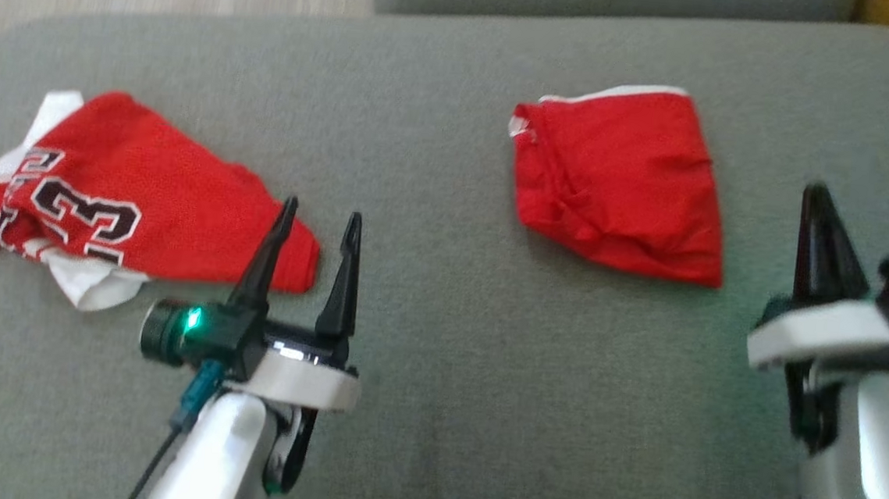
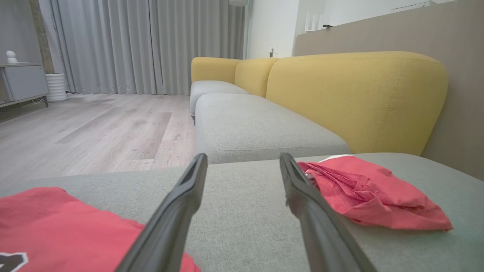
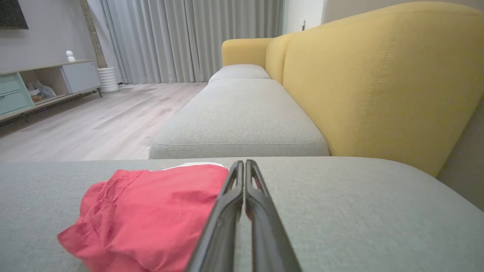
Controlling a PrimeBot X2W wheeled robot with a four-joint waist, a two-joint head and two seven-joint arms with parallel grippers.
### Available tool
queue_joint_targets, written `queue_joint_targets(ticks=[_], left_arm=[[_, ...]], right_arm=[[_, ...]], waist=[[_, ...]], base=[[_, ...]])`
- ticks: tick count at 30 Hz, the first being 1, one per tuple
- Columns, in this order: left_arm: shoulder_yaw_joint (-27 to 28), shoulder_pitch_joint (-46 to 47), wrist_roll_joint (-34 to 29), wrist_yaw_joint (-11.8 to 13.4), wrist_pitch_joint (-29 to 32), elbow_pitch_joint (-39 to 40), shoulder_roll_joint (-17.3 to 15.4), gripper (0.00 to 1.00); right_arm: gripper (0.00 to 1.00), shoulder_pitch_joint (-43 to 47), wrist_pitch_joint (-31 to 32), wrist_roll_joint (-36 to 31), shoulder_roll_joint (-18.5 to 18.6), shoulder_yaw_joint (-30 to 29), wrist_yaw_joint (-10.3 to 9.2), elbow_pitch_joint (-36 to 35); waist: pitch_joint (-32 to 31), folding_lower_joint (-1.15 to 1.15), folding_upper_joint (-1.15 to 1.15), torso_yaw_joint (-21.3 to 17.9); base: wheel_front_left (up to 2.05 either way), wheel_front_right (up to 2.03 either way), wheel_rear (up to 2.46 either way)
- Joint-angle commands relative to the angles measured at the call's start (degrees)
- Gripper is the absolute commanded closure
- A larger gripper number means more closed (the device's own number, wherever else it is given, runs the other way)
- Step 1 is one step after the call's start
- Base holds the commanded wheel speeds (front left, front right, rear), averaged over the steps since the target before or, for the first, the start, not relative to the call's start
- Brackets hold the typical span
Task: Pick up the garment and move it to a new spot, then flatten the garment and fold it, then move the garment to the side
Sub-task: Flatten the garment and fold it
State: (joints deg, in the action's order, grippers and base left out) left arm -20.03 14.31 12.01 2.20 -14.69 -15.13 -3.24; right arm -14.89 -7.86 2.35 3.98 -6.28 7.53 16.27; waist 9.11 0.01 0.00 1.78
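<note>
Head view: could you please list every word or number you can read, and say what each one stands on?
"23": black, white-edged numerals on the red jersey; the first digit is creased, so less sure.
Lettering above the number: folded over, unreadable.
Folded red garment: no text visible.

A broad grey upholstered cushion (image 1: 433,405), its corner rounded at the upper left of the head view, carries two red garments lying well apart. At left centre sits a crumpled red jersey (image 1: 127,196) with white trim and black-and-white numerals. Right of centre, toward the top, lies a folded red garment (image 1: 617,183), a white edge showing along its upper side.
</note>
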Motion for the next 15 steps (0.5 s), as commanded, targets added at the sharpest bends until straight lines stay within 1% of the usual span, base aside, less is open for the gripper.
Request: queue_joint_targets(ticks=[1, 6, 10, 13, 15], left_arm=[[1.8, 3.4, -0.6, -0.2, -0.3, 2.2, 0.0, 0.00], [0.7, 5.9, -0.9, -0.9, -0.3, 2.6, 0.2, 0.00], [-0.4, 7.5, -0.8, -1.0, -0.3, 2.8, 0.3, 0.00], [-0.9, 8.2, -0.4, -0.7, -0.3, 3.2, 0.3, 0.00], [-1.3, 8.5, -0.1, -0.6, -0.3, 3.4, 0.3, 0.00]], right_arm=[[1.00, -4.7, 0.4, -0.7, 0.1, 1.4, -0.04, -1.3], [1.00, -12.8, 2.7, -1.6, 0.1, 0.5, -0.04, 5.6], [1.00, -18.8, 2.2, -3.9, 1.5, -0.8, -0.04, 14.1], [1.00, -21.8, 2.2, -5.3, 1.7, -2.3, -0.04, 21.1], [1.00, -22.8, 2.0, -6.6, 1.8, -1.9, -0.04, 25.6]], waist=[[3.6, -0.01, 0.00, 2.4], [7.7, -0.01, 0.00, 5.6], [9.6, -0.01, 0.00, 8.2], [10.3, -0.01, 0.00, 9.4], [10.6, -0.01, 0.00, 10.0]], base=[[0.00, 0.00, 0.00], [0.00, 0.00, 0.00], [0.00, 0.00, 0.00], [0.00, 0.00, 0.00], [0.00, 0.00, 0.00]])
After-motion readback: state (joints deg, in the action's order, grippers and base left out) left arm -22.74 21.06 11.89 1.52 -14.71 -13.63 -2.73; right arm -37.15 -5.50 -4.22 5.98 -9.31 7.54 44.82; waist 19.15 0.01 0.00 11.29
